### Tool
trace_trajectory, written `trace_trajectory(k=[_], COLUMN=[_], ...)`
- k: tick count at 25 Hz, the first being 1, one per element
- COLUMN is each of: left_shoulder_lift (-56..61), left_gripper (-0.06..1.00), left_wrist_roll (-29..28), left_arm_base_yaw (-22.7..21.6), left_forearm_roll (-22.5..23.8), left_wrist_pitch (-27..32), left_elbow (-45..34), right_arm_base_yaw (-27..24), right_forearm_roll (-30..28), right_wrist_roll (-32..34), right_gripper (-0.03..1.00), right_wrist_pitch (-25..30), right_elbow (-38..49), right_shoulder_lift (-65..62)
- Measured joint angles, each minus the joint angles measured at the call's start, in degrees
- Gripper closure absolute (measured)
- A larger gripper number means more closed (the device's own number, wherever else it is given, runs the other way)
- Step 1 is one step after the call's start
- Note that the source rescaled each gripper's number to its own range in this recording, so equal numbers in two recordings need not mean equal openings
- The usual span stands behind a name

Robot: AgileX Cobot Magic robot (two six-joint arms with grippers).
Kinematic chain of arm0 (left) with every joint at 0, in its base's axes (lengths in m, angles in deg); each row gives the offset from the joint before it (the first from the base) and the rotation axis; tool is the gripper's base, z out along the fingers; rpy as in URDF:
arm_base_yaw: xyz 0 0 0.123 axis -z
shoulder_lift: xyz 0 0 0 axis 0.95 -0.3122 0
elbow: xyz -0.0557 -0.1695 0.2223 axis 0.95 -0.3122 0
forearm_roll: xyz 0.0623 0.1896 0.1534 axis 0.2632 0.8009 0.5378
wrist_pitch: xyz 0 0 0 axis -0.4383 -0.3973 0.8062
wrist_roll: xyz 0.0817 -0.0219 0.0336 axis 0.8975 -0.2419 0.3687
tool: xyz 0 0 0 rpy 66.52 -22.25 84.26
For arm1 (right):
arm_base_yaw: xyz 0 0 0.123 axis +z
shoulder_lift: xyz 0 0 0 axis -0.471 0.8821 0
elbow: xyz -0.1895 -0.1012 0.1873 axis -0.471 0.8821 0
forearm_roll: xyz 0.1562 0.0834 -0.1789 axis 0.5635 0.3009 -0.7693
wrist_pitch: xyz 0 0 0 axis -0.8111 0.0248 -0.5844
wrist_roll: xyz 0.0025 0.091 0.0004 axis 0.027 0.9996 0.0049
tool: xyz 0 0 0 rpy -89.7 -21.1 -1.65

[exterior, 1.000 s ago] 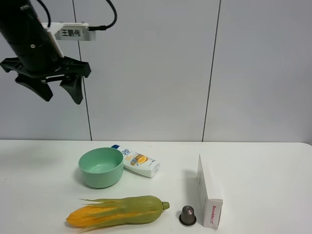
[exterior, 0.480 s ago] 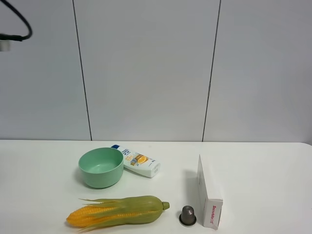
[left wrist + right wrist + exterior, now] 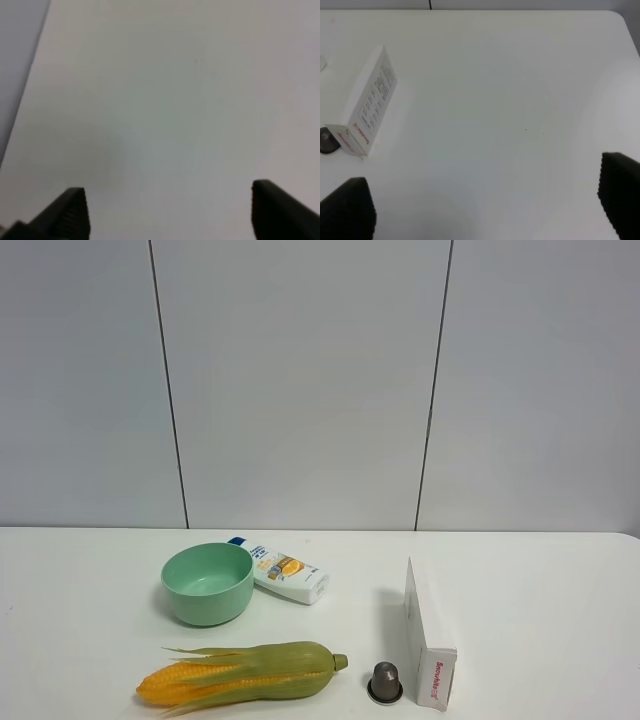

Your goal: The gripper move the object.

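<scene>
Lying on the table (image 3: 540,580): white carton (image 3: 425,632) at 5 o'clock | left claw (image 3: 167,212) spread wide | right claw (image 3: 485,210) spread wide, holding nothing

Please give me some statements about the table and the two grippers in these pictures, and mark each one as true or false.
1. The white carton lies beside a small grey capsule. True.
2. The corn cob sits inside the green bowl. False: it lies on the table in front of the bowl.
3. The right gripper has its jaws wide apart and holds nothing. True.
4. The shampoo bottle stands upright. False: it lies on its side behind the bowl.
5. The left gripper is shut on the carton. False: its jaws are open over bare table.
</scene>
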Motion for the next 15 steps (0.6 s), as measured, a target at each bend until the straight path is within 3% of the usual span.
trace_trajectory(k=[5, 15], left_shoulder_lift=[13.5, 24.3], left_gripper=[0.37, 0.37], left_wrist_roll=[-0.1, -0.1], left_arm_base_yaw=[0.0, 0.0], left_forearm_roll=[-0.1, -4.4], left_wrist_pitch=[7.6, 8.9], left_elbow=[-0.2, -5.5], right_arm_base_yaw=[0.0, 0.0], right_forearm_roll=[0.0, 0.0], right_wrist_roll=[0.0, 0.0], right_gripper=[-0.03, -0.03], right_wrist_pitch=[0.0, 0.0], right_elbow=[0.0, 0.0], right_shoulder_lift=[0.0, 0.0])
